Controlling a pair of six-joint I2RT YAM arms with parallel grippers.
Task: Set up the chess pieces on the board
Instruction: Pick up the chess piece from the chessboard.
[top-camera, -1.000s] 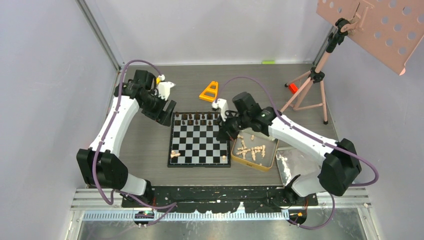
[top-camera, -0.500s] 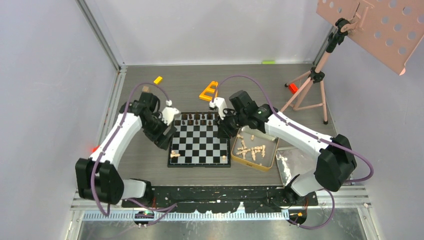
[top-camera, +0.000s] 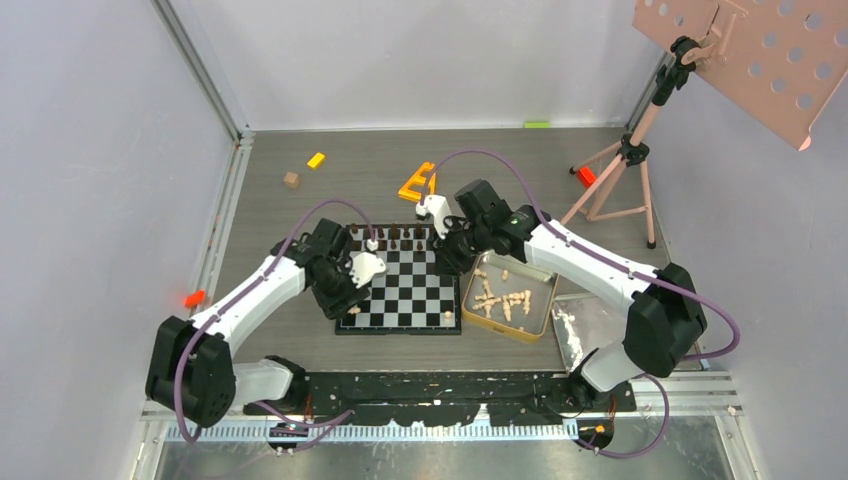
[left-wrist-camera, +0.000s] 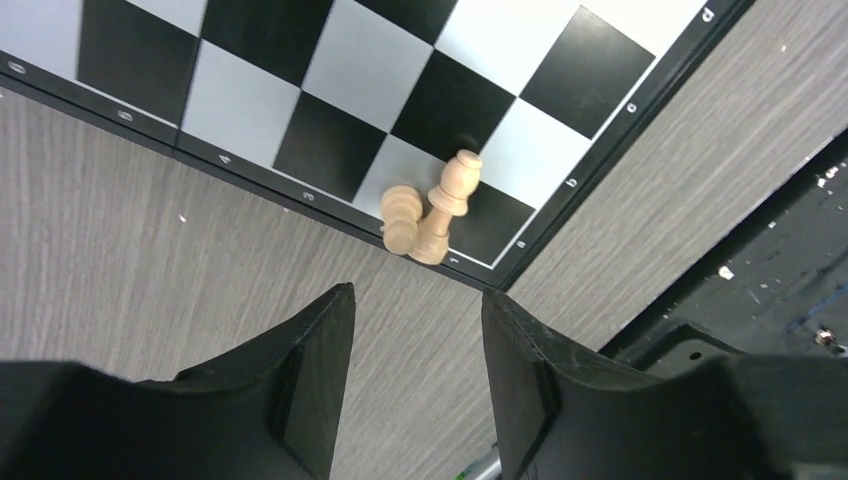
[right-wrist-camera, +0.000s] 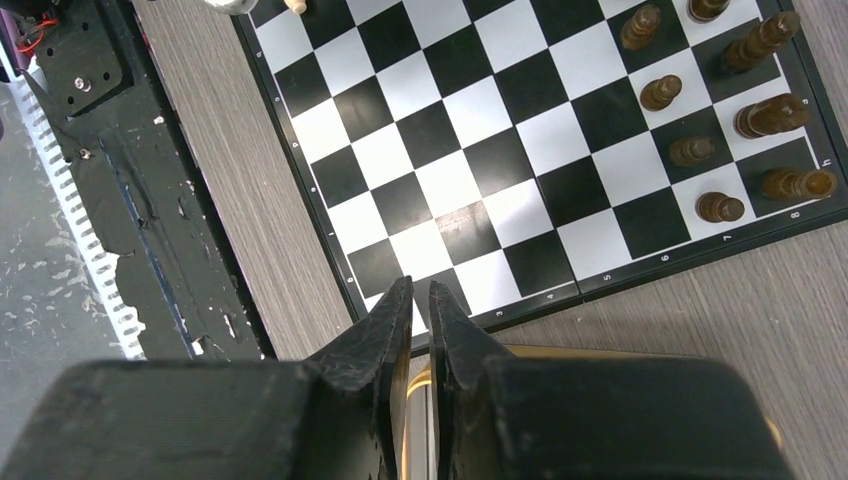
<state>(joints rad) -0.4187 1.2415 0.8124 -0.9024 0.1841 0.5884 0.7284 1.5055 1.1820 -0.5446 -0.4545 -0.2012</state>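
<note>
The left gripper (left-wrist-camera: 415, 300) hangs half open and empty just off the board (left-wrist-camera: 330, 70) corner, where two pale pieces (left-wrist-camera: 428, 212) sit (touching each other); the right gripper (right-wrist-camera: 420, 292) is pinched nearly closed, holding nothing

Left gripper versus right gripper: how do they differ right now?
The left gripper is open, fingers partly apart; the right gripper is shut, with only a slit between its fingers. The left gripper hangs over the table just off a corner of the board, near two pale pieces; the right gripper sits over the board's edge beside the gold tin. Both hold nothing visible.
</note>
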